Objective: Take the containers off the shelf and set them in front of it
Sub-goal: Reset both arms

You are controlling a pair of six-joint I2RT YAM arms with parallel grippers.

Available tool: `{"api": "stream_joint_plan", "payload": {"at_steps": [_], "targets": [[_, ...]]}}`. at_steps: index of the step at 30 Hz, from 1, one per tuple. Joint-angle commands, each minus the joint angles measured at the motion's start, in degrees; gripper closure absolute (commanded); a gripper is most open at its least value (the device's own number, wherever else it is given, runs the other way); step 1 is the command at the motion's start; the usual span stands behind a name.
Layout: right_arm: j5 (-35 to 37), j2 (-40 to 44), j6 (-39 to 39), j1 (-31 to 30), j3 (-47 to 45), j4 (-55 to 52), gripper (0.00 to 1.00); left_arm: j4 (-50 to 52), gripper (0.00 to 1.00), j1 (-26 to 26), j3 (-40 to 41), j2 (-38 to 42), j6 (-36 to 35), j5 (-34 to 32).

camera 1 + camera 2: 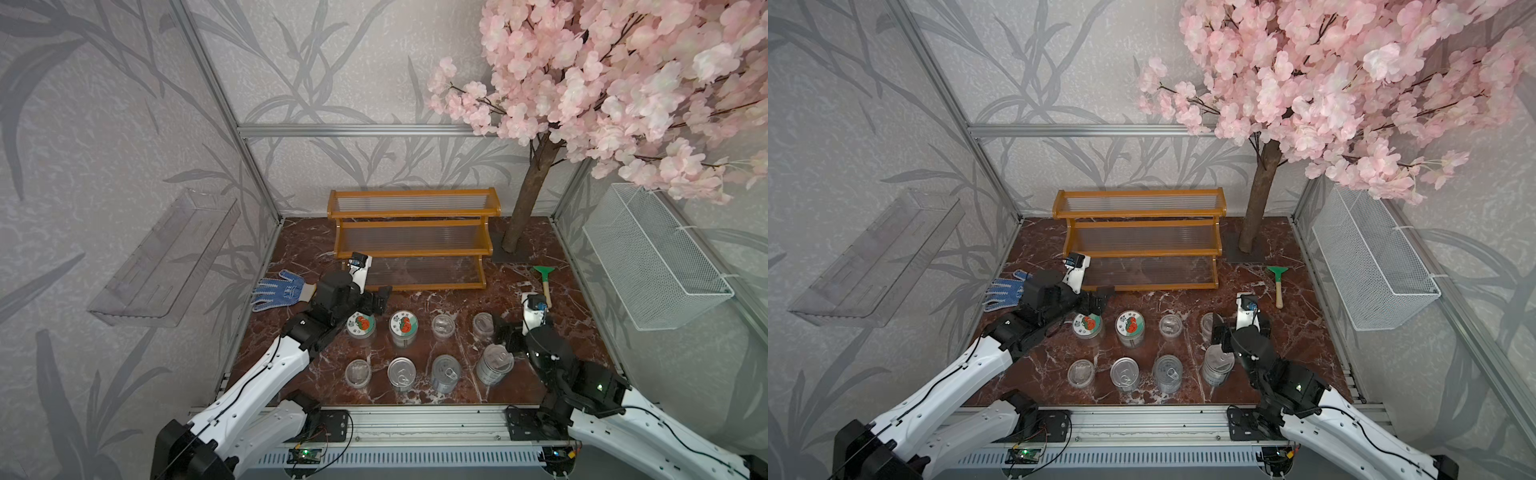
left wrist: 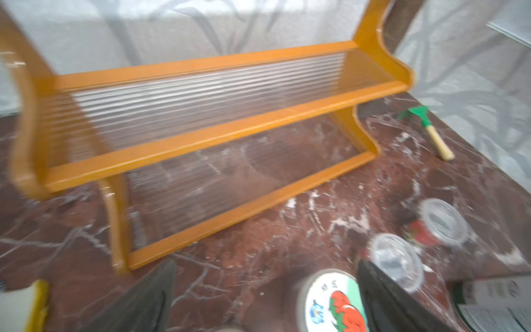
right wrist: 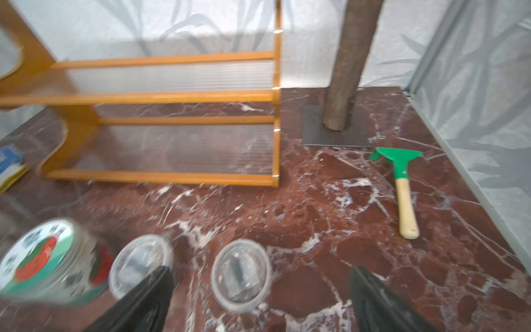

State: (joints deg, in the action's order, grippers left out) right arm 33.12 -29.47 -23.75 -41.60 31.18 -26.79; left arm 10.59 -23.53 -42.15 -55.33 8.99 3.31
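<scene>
The shelf (image 1: 411, 253) at the desk's (image 1: 436, 299) back edge stands bare and all eight containers (image 1: 446, 372) sit in two rows before it, so the job looks done. The next move is to draw both arms clear without clipping anything. The left claw (image 2: 265, 263) hangs spread and empty beside a tomato-lidded jar (image 2: 330, 301). The right claw (image 3: 260, 268), also spread, has nothing between its fingers.
</scene>
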Motion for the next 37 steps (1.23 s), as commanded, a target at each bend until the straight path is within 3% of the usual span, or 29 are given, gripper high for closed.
{"api": "stream_joint_plan", "payload": {"at_steps": [1,4,8,13,15,18,22,25,29,31,37], "targets": [[-18.85,-6.4,7.74,14.08,4.55,3.96,0.01,2.61,0.0,10.52,0.35,-0.9,2.32,-5.72],[-26.21,-11.22,9.07,26.72,5.14,6.55,0.01,-4.68,0.0,19.3,3.46,-2.22,5.41,-7.92],[-30.68,-15.39,8.79,38.94,0.15,17.89,0.01,-16.41,0.0,21.24,7.51,-7.88,0.95,-18.15],[-32.97,-27.5,11.18,45.34,-5.52,36.25,0.01,-34.61,0.0,25.53,13.26,-16.86,-1.62,-19.77],[-34.56,-34.5,10.53,47.38,-8.71,49.4,0.01,-40.66,0.0,25.99,13.91,-20.84,-3.23,-18.89],[-36.35,-45.59,11.2,48.11,-9.68,64.66,0.01,-50.86,0.0,26.5,15.78,-25.6,-4.42,-19.52],[-38.11,-55.92,14.38,48.65,-8.85,76.15,0.01,-55.4,0.0,26.39,17.35,-28.9,-5.79,-21.7],[-43.99,-56.28,17.83,48.48,-8.46,75.36,0.01,-60.71,0.0,25.38,20.8,-26.79,-7.79,-24.94],[-40.18,-61.85,16.75,47.65,-13.32,90.39,0.01,-60.95,0.0,23.76,20.61,-27.07,-9.3,-26.44],[-40.66,-60.08,17.37,47.6,-12.72,86.17,0.01,-61.8,0.0,23.73,21.35,-26.48,-8.97,-27.16],[-38.95,-61.51,16.75,47.58,-13.75,90.39,0.01,-64.51,0.0,23.81,23.74,-24.67,-9.37,-25.91]]}}
